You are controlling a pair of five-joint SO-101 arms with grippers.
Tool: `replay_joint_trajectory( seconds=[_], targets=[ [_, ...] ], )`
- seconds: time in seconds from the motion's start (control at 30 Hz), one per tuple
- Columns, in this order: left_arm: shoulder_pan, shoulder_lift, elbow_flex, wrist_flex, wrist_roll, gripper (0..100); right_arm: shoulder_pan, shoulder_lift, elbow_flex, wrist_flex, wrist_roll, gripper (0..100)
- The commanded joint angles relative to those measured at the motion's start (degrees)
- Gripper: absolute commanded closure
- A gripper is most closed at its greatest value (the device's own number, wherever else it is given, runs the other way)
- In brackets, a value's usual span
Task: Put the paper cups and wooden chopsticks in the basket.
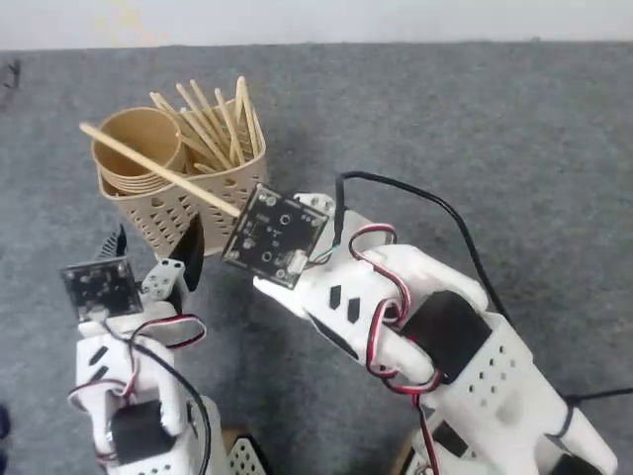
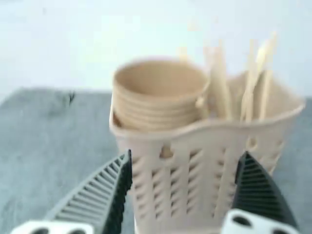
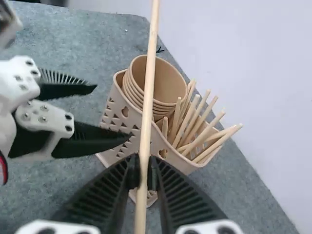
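Lower left of the high view: left gripper (image 2: pixel 185 158) is hovering with fingers spread wide, both in front of the beige perforated plastic basket (image 1: pixel 163 218); contact unclear. The basket is standing upper left on the grey table (image 1: pixel 495 129). A stack of tan paper cups (image 1: pixel 138 148) is sitting in its left part, and a bundle of wooden chopsticks (image 1: pixel 220 124) is leaning in its right part. Centre: right gripper (image 3: pixel 144 163) is pinching a single long wooden chopstick (image 1: pixel 158 170), which is slanting across the cups' rim, its tip poking out past the basket's upper-left edge.
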Motion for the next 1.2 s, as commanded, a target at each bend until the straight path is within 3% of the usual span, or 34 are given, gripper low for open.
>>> replay_joint_trajectory(
  seconds=[0.0, 0.47, 0.8, 1.07, 1.17],
  targets=[
    [0.79, -0.44, -5.49, -1.76, 1.05, 68, -0.4, 0.84, -0.7, 0.4, 0.62, 99.2],
    [6.68, -0.26, -6.64, -15.65, 1.14, 68, -3.3, 1.1, 0.18, 4.0, 3.43, 99.2],
    [6.68, -0.35, -6.55, -15.82, 1.14, 68, -3.38, 1.1, 7.65, -3.38, 3.43, 99.2],
    [6.15, -0.44, -4.18, -15.74, 0.7, 68, -3.12, 0.4, 7.03, -4.88, 5.1, 99.2],
    [2.81, -0.44, -0.92, -15.74, 0.88, 68, -0.92, 0.75, 2.73, -5.05, 6.24, 99.2]
  ],
)
